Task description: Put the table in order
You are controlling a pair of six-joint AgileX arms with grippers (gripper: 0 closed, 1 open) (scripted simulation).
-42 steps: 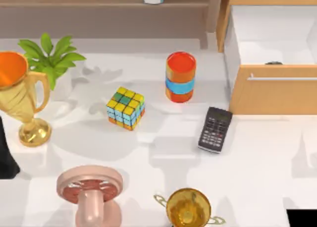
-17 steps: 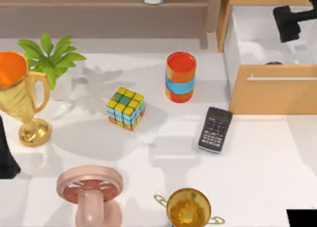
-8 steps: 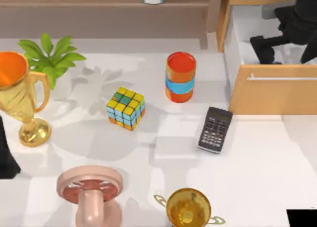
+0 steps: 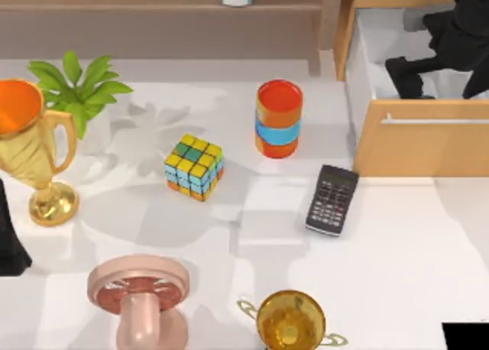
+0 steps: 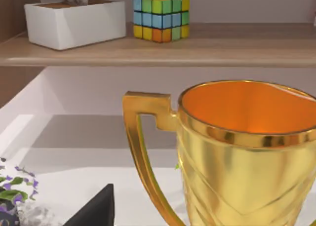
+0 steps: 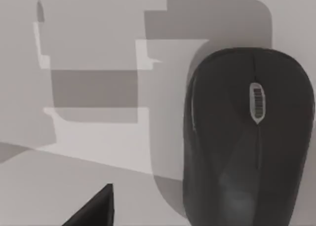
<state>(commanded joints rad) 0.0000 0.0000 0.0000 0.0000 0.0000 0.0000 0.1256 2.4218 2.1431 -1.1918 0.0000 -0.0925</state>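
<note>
The white table carries a colourful puzzle cube, a black calculator, an orange-and-blue canister, a tall gold trophy and a second gold trophy. My right gripper hangs inside the open drawer at the back right. Just below it a black mouse lies on the drawer's white floor, apart from the gripper. My left arm is parked at the table's left edge, right beside the tall gold trophy.
A green plant stands at the back left and a pink dumbbell lies at the front. The brown shelf behind holds a tissue box and another puzzle cube. Bare tabletop lies at the front right.
My right arm came in from the right, over the open drawer, and dropped into it; in the last half second it barely shifted. Nothing on the table moved.
</note>
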